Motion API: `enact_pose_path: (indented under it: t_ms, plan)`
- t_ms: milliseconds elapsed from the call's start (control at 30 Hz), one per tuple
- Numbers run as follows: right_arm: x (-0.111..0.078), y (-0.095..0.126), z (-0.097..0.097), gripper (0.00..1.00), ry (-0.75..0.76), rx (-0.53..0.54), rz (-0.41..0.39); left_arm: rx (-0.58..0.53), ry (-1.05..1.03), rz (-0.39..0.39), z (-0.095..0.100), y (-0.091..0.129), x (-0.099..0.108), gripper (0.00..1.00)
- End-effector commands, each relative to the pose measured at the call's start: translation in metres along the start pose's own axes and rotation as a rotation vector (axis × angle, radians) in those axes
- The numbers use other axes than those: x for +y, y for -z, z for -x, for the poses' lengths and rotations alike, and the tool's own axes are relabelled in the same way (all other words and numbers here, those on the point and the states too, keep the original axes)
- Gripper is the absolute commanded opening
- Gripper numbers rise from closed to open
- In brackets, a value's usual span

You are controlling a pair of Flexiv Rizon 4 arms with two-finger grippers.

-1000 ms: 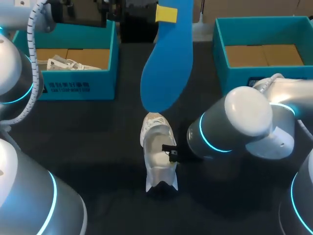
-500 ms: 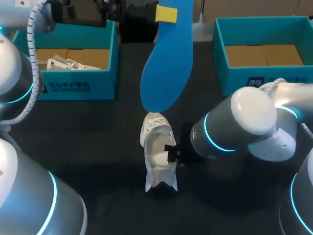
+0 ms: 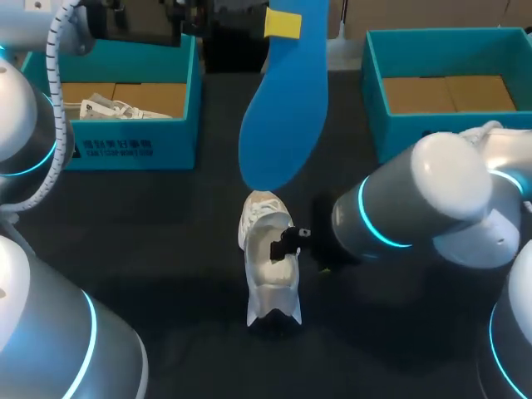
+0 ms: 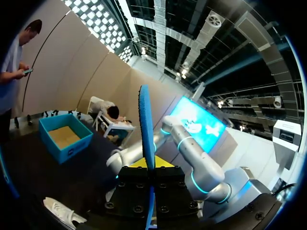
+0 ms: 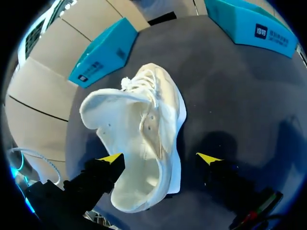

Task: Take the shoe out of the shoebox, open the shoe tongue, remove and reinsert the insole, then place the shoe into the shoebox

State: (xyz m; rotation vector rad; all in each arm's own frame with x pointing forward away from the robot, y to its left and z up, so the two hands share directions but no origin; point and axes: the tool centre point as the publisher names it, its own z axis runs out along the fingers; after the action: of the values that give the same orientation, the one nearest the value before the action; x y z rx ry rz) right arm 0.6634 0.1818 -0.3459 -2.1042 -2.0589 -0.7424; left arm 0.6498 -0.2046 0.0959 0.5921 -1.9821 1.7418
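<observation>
A white shoe (image 3: 268, 264) lies on the dark table at the middle, its opening turned up. My right gripper (image 3: 301, 239) stands open beside the shoe's right side. In the right wrist view the shoe (image 5: 144, 129) fills the space ahead, and the right gripper (image 5: 159, 158) straddles its side wall: one tip is over the opening, the other over bare table. High above the shoe hangs a blue insole (image 3: 283, 108), with my left gripper (image 3: 284, 22) shut on its top end. The left wrist view shows the insole (image 4: 146, 124) edge-on between the left gripper's (image 4: 150, 165) fingers.
A teal shoebox (image 3: 125, 125) at the back left holds a second white shoe (image 3: 112, 108). Another teal shoebox (image 3: 449, 58) stands at the back right, with only cardboard inside. My right arm's bulky joints (image 3: 416, 212) crowd the table right of the shoe.
My right gripper has gone from shut on the shoe's side to wide open and has drawn slightly back to the right. The left arm and insole have not moved.
</observation>
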Motion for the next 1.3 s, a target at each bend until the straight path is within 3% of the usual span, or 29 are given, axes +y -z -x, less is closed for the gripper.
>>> enact_pose_path:
  t_ms: [33, 500, 700, 1033, 1167, 1300]
  plan:
    - [0.009, 0.033, 0.029, 1.00, 0.006, 0.175, -0.058, 0.000, 0.000, 0.003, 0.000, -0.001, -0.001, 0.00]
    - [0.009, 0.033, 0.029, 1.00, 0.006, 0.175, -0.058, 0.000, 0.000, 0.003, 0.000, -0.001, -0.001, 0.00]
    - [0.033, 0.067, 0.028, 1.00, -0.026, 0.330, -0.064, 0.000, 0.000, 0.003, 0.000, -0.001, -0.001, 0.00]
    - [0.063, 0.086, 0.026, 1.00, -0.016, 0.600, -0.119, 0.000, 0.000, 0.003, 0.000, -0.001, -0.001, 0.00]
    - [0.075, 0.100, 0.019, 1.00, 0.005, 0.675, -0.104, 0.000, 0.000, 0.003, 0.000, -0.001, -0.001, 0.00]
    - [0.076, 0.102, 0.017, 1.00, 0.003, 0.667, -0.105, 0.000, 0.000, 0.003, 0.000, -0.001, -0.001, 0.00]
